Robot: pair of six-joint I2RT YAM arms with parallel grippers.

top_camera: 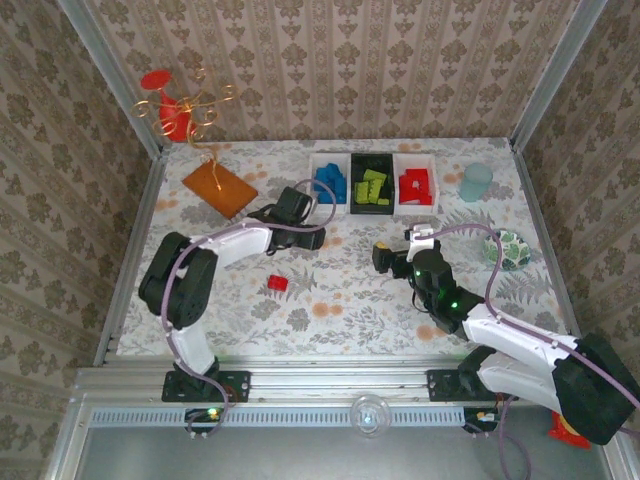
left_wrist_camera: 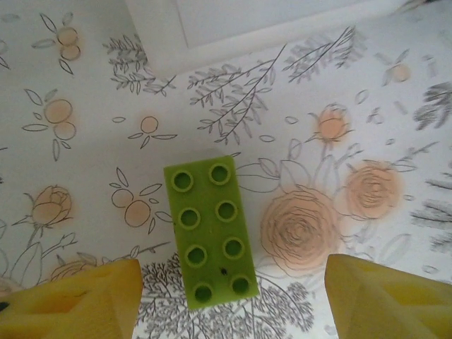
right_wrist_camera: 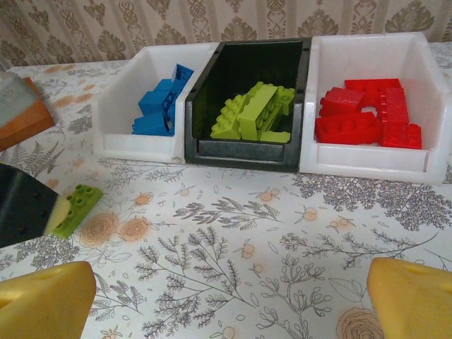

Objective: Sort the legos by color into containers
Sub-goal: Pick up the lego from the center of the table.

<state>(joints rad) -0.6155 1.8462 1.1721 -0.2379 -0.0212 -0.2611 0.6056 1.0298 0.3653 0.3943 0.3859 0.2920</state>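
Observation:
A lime green lego [left_wrist_camera: 210,233] lies flat on the floral table between the yellow fingers [left_wrist_camera: 70,300] of my left gripper [left_wrist_camera: 229,300], which is open and touches nothing. In the right wrist view that same brick [right_wrist_camera: 78,208] sits beside the left gripper's dark body. A red lego [top_camera: 277,283] lies loose mid-table. The three containers stand in a row: a white one [right_wrist_camera: 120,106] with blue bricks, a black one [right_wrist_camera: 205,92] with green bricks, and a white one [right_wrist_camera: 431,92] with red bricks. My right gripper [right_wrist_camera: 229,304] hangs open over bare table, well short of the bins.
An orange plate [top_camera: 219,188] lies at the back left, with a red and gold ornament [top_camera: 175,110] behind it. A pale blue cup [top_camera: 476,182] stands right of the bins. A leaf-patterned bowl [top_camera: 507,250] sits near the right edge.

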